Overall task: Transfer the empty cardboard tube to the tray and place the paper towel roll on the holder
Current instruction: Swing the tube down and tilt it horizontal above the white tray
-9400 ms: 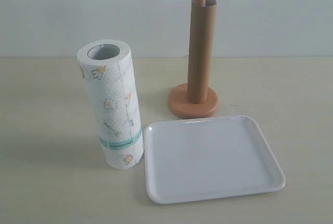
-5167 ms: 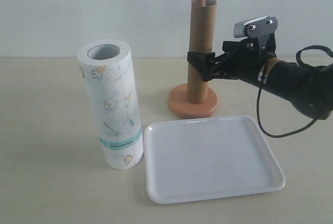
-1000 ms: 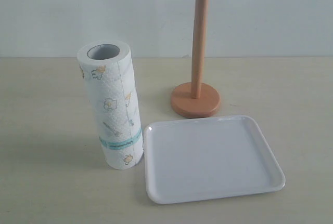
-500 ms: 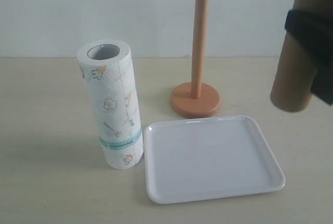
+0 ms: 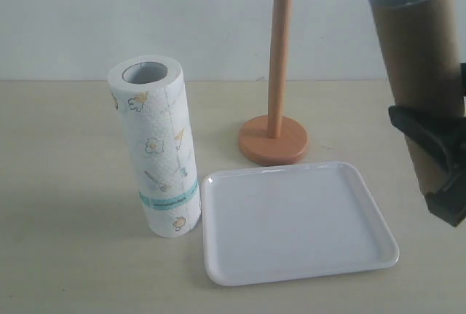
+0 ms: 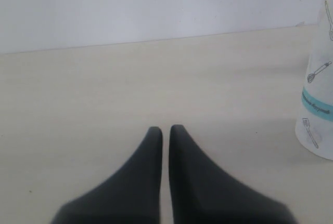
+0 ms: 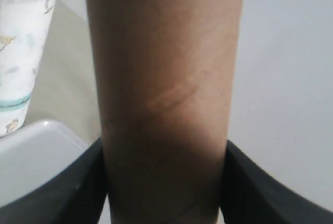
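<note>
My right gripper is shut on the empty cardboard tube, holding it in the air at the right edge of the exterior view, tilted, its open end up. The tube fills the right wrist view between the two black fingers. The white tray lies flat below and left of the tube. The wooden holder stands bare behind the tray. The paper towel roll stands upright left of the tray. My left gripper is shut with nothing in it, low over the table; the roll is at that view's edge.
A pale wall closes the back of the beige table. The tray's corner and the towel roll show beside the tube in the right wrist view.
The tube, lifted off the holder's pole earlier, has come lower and tipped over in the last half second, so its open end now shows. The holder, roll and tray stay put.
</note>
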You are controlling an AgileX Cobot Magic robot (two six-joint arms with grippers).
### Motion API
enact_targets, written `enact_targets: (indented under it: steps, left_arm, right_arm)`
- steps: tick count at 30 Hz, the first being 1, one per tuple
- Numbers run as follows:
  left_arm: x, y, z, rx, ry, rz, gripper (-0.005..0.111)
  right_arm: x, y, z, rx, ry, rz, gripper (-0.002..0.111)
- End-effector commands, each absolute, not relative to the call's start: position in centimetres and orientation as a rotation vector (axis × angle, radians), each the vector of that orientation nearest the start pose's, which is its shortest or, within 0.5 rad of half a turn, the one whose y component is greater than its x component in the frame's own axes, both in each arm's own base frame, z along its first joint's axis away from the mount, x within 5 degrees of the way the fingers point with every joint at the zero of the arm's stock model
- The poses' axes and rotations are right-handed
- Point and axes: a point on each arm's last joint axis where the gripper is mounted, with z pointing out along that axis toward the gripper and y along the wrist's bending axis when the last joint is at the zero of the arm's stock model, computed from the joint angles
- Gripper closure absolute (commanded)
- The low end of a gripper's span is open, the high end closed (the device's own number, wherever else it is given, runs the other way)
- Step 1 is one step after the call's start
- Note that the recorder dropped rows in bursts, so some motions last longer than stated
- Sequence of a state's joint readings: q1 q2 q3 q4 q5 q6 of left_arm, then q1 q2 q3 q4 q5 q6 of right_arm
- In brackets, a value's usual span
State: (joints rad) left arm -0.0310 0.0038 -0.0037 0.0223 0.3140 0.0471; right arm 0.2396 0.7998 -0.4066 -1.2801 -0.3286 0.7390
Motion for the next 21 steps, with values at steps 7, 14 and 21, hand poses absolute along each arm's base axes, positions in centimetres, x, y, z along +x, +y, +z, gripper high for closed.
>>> enact_targets:
  steps: [7, 14, 21]
  left_arm:
    - [5.4, -0.1, 18.5, 0.078, 1.793, 0.030, 0.103]
    - [5.4, -0.1, 18.5, 0.078, 1.793, 0.030, 0.103]
    - [5.4, -0.1, 18.5, 0.078, 1.793, 0.030, 0.103]
  right_arm:
    - [19.3, 8.7, 27.5, -1.114, 1.660, 0.166, 0.108]
    - [22.9, 9.9, 28.7, -0.712, 1.906, 0.527, 0.109]
    - [20.2, 13.4, 33.4, -1.044, 1.693, 1.031, 0.109]
